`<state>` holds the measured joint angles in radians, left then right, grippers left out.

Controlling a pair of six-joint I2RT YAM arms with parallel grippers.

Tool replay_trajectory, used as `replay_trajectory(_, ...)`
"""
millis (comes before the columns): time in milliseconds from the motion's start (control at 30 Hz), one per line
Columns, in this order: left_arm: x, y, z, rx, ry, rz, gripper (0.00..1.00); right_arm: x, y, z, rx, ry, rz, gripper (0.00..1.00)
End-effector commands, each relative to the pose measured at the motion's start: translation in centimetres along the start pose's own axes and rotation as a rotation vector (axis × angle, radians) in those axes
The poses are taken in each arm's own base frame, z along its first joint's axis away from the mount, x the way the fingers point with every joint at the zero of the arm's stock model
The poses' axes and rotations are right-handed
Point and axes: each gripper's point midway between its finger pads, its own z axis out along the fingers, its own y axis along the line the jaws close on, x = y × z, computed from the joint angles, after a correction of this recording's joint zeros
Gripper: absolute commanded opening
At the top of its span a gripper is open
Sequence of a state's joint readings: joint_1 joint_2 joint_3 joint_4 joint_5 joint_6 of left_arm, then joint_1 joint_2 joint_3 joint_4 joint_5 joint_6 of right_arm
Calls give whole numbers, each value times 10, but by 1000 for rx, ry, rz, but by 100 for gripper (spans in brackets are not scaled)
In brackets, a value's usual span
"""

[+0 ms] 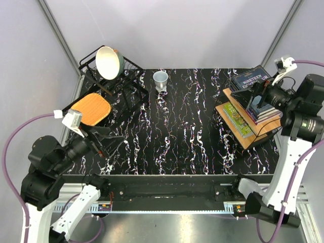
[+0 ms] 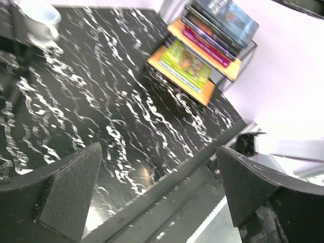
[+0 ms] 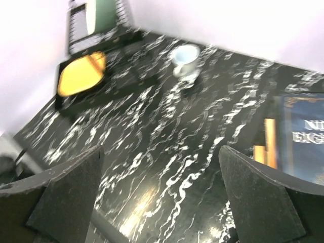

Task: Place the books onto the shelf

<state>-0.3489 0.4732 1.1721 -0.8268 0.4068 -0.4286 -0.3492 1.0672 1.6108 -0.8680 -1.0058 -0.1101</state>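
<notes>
Right, the right gripper (image 3: pixel 161 152) hangs just beside the shelf (image 2: pixel 202 93), jaws wide apart with nothing between them. The left gripper (image 2: pixel 158 149) sits well away, spread and empty too. A stack of books (image 2: pixel 212 30) lies on the upper board, the blue book (image 1: pixel 250 78) on top, and a green book (image 2: pixel 187 63) lies flat on the lower board. I see none on the table (image 1: pixel 177 142), so this looks like the finish. Next: back the right gripper off without nudging the stack. The dish rack (image 1: pixel 132 69) holds a bowl (image 1: pixel 110 62), and the cup (image 1: pixel 160 78) stands alone.
</notes>
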Motion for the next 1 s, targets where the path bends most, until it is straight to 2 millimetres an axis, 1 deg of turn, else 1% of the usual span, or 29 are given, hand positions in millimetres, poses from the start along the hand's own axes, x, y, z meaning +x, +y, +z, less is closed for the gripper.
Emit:
replay_trajectory(0,-31,2,-18,-74,-119,97,99,-39,-13,-20,233,-187,-43,100)
replay_trajectory(33,-35,5,-21,-101,-140,105,99,-38,-16,-21,257,-200,-42,100)
replay_trajectory(67,-39,5,-26,-109,-160,115,99,-40,-15,-25,279,-223,-53,100)
replay_trajectory(100,-45,3,-31,-118,-185,131,99,-48,-14,-32,316,-268,-69,100)
replay_trajectory(133,-49,7,-36,-148,-209,133,99,-47,-14,-34,331,-279,-70,100)
replay_trajectory(233,-59,9,-46,-190,-262,144,99,-54,-15,-43,386,-317,-53,100)
replay_trajectory(267,-61,9,-48,-198,-270,145,99,-54,-17,-44,402,-318,-41,100)
replay_trajectory(367,-65,10,-53,-213,-291,159,99,-54,-35,-52,512,-326,-7,100)
replay_trajectory(400,-65,10,-54,-215,-291,165,99,-51,-41,-53,539,-310,12,100)
replay_trajectory(467,-66,11,-56,-221,-296,169,99,-51,-48,-58,590,-308,9,100)
replay_trajectory(567,-66,12,-57,-229,-300,173,99,-47,-54,-60,617,-293,7,100)
replay_trajectory(967,-59,22,-50,-254,-275,170,99,-38,-62,-59,644,-257,26,100)
